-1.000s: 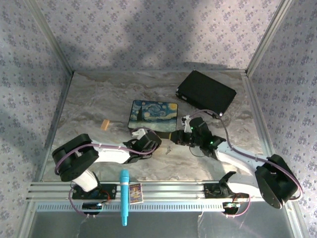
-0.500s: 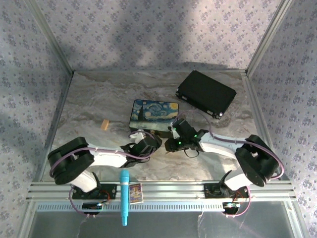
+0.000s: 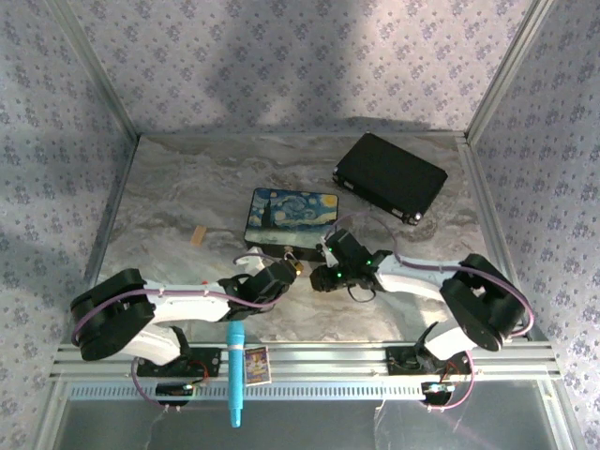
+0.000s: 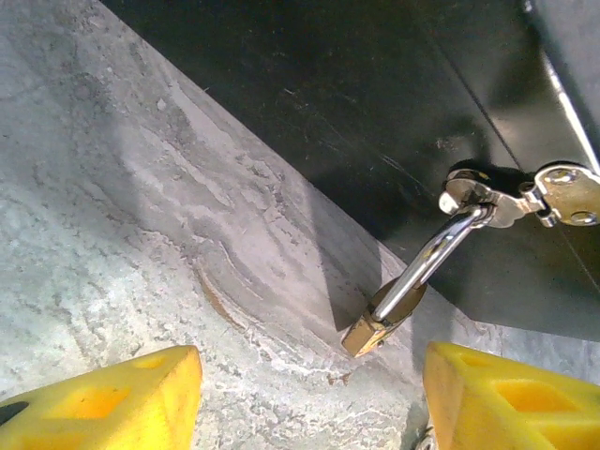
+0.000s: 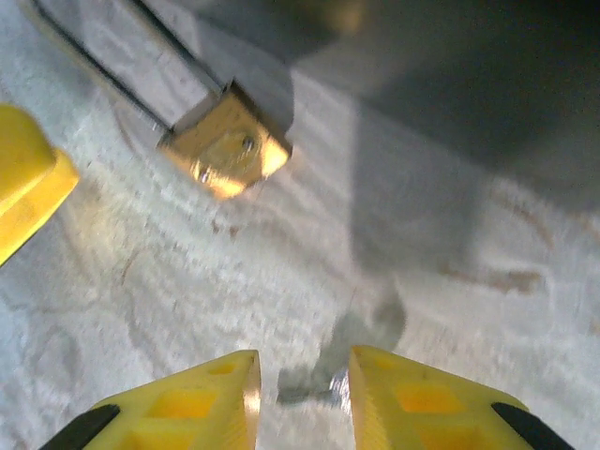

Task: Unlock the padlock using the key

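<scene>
Hanging by its silvery shackle (image 4: 436,253) from a small metal hasp (image 4: 487,192) on the dark near wall of the Starry Night box (image 3: 291,216), the padlock (image 4: 373,326) leans at a slant with the corner of its brass body resting on the table (image 3: 187,187). That surface is a grey-and-cream marble pattern with brownish veins (close up it looks matte and a little scuffed), and it fills the floor of a booth walled with pale purple floral paper (image 3: 281,66) and framed by aluminium posts (image 3: 94,67). A black case (image 3: 389,175) lies at the far right, a small tan block (image 3: 197,235) sits well to the left of the box, and a blue marker (image 3: 234,370) rests across the rail (image 3: 328,361) at the near edge. The left gripper (image 4: 309,398) faces the padlock with its yellow fingers spread wide and nothing between them. The right gripper (image 5: 302,375) hovers low over the marble just beside the padlock, its jaws only narrowly parted; the key (image 5: 337,352), blurred and silvery, lies flat on the table with one end in that gap, a sliver of marble showing on either side of it, so it is not pinched.
</scene>
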Controlling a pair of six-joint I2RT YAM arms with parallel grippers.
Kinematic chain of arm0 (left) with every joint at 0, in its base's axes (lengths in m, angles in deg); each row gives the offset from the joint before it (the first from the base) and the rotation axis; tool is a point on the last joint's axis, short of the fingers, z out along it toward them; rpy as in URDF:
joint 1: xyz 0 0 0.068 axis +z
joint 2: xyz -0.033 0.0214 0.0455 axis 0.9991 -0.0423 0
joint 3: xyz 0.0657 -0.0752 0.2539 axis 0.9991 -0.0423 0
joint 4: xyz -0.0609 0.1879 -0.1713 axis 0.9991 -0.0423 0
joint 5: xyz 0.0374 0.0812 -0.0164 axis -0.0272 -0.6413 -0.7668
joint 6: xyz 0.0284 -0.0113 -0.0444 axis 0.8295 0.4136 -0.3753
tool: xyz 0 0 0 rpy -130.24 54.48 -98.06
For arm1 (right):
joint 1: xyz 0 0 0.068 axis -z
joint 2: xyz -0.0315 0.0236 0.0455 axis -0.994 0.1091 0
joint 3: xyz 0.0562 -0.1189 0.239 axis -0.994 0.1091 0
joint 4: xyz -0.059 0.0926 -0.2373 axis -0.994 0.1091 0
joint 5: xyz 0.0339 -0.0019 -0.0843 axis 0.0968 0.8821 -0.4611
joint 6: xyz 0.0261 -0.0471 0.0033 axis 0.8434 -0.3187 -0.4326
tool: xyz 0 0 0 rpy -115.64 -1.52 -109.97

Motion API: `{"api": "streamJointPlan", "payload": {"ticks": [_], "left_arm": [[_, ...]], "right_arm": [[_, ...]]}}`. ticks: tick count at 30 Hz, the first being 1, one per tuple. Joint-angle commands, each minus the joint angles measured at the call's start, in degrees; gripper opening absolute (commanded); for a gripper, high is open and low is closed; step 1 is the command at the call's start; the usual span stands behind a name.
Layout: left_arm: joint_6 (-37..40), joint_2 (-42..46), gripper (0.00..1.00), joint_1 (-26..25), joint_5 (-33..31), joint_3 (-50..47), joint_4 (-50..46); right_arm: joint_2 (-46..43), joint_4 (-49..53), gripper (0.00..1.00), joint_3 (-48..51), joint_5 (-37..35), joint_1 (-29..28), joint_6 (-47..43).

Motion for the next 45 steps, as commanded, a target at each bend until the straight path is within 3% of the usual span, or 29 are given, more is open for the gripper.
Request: {"api": "streamJointPlan", "payload": {"ticks": [1, 7, 11, 12, 14, 16, 19, 24, 29, 34, 45], "left_arm": [[1.1, 0.9, 0.63, -0.7, -1.7, 0.2, -1.9], [1.3, -0.1, 0.63, -0.8, -1.7, 0.6, -1.3], [1.8, -1.0, 0.63, -0.8, -1.0, 1.1, -0.7], [1.9, -1.1, 0.63, -0.9, -0.8, 1.2, -0.6], [3.1, -1.1, 0.78, -1.1, -0.7, 1.2, 0.7], [3.9, -0.8, 0.96, -1.4, -0.7, 1.4, 0.8], [4.0, 0.1, 1.00, -1.6, -0.9, 1.3, 0.6], [3.1, 2.0, 1.00, -2.0, -2.3, 1.1, -1.5], [2.3, 3.1, 1.00, -2.1, -2.9, 0.3, -2.1], [2.4, 3.1, 1.00, -2.1, -3.4, 0.5, -2.5], [2.8, 1.1, 1.00, -2.1, -3.1, 2.4, -3.7]], "right_arm": [[-3.2, 3.5, 0.31, 3.8, 4.8, -0.9, 4.3], [-8.1, 6.0, 0.31, 5.0, 10.8, -1.8, 1.7], [-10.9, 8.7, 0.32, 4.7, 5.0, 0.0, -0.7], [-11.4, 8.8, 0.37, 4.2, 3.4, 0.6, -0.9], [-10.9, 8.6, 0.54, 2.7, 1.2, 0.9, -2.7], [-8.6, 8.7, 0.57, 0.5, -0.3, 0.8, -4.2], [-4.9, 8.3, 0.54, -2.5, -3.7, -0.6, -6.4], [-0.5, 5.0, 0.38, -4.2, -10.6, -1.2, -6.8], [4.0, 3.1, 0.35, -4.8, -12.1, -1.1, -7.4], [5.4, 4.8, 0.29, -5.0, -8.9, -2.8, -7.1], [-2.2, 6.5, 0.28, 2.8, -1.3, -5.3, 1.6]]}}
